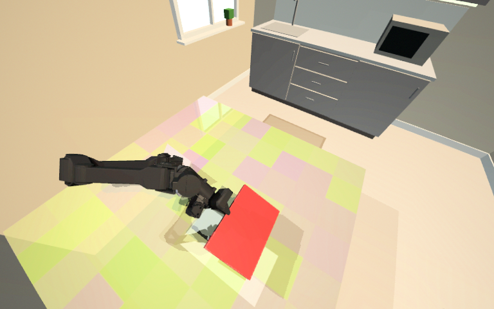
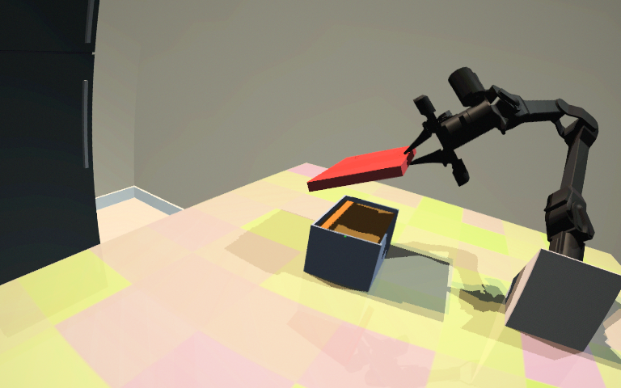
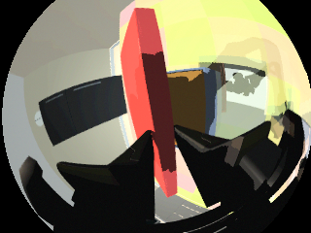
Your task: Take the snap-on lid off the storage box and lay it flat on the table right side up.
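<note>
Fingers (image 2: pixel 408 156) pinch one edge of the red lid (image 2: pixel 361 171), nearly shut on it. It hangs in the air at the middle of the exterior view, tipped down away from the arm, just above the open box (image 2: pixel 350 244). So the lid is off, and laying it down comes next. That means carrying it sideways past the box, then lowering it flat onto the worktop (image 2: pixel 192 301), red face up.

Matte black arm (image 2: pixel 570 150) (boxy grey base (image 2: pixel 562 299))
</note>
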### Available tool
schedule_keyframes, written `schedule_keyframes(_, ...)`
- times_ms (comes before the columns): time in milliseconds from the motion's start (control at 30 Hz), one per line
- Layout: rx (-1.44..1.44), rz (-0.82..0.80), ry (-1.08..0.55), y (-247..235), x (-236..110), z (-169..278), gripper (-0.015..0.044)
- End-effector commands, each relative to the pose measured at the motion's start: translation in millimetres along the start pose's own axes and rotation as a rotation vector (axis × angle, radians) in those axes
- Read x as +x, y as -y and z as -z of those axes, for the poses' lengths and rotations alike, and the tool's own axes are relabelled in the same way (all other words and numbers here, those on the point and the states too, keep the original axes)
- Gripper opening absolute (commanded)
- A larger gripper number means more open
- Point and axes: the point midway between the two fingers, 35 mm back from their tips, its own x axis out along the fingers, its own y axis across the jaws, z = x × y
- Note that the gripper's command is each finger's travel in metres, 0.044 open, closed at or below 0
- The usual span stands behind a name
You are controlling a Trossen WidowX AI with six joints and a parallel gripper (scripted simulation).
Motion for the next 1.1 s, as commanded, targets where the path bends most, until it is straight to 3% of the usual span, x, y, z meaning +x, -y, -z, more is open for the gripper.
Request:
schedule_keyframes(0,0.008,-0.024,-0.001,-6.5,-4.4,-9.9,0.0)
schedule_keyframes(1067,0.007,-0.024,0.001,-3.6,-7.4,-74.2,0.0)
